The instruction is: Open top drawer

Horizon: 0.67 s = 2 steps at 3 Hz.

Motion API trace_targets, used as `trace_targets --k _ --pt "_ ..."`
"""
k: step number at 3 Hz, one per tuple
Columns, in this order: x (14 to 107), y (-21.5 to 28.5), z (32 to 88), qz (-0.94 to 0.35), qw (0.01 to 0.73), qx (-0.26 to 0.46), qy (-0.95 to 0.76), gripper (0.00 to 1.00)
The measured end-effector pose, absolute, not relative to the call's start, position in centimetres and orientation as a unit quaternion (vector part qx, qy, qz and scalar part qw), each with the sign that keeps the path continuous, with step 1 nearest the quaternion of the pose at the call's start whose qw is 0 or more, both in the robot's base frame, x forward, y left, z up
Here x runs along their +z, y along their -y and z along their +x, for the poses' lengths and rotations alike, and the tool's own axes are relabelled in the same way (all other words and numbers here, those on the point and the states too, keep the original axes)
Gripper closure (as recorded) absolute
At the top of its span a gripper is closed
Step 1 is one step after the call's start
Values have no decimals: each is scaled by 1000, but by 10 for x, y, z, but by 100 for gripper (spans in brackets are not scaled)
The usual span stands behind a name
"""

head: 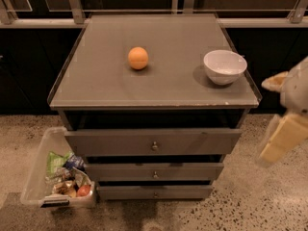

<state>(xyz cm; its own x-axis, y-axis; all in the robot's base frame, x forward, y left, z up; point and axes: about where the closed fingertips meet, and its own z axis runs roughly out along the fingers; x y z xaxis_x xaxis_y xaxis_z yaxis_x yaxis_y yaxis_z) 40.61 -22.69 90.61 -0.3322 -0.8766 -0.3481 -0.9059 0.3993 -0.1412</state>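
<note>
The top drawer (192, 141) is the widest grey front of three on the cabinet, with a small round metal knob (154, 146) at its centre. A dark gap shows between the cabinet top and this front panel. My gripper (281, 141), cream and white, hangs at the right edge of the view. It is beside the cabinet's right side above the height of the top drawer, apart from it and well right of the knob.
An orange (138, 57) and a white bowl (224, 66) sit on the grey cabinet top (96, 81). Two narrower drawers (192, 171) lie below the top one. A clear bin of snacks (43, 177) stands on the floor at the left. A railing runs behind.
</note>
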Motion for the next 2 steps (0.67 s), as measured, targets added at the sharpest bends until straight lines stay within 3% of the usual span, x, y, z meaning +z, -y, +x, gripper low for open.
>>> trace_targets --k 2 --pt "785 200 396 -519 190 161 -818 0"
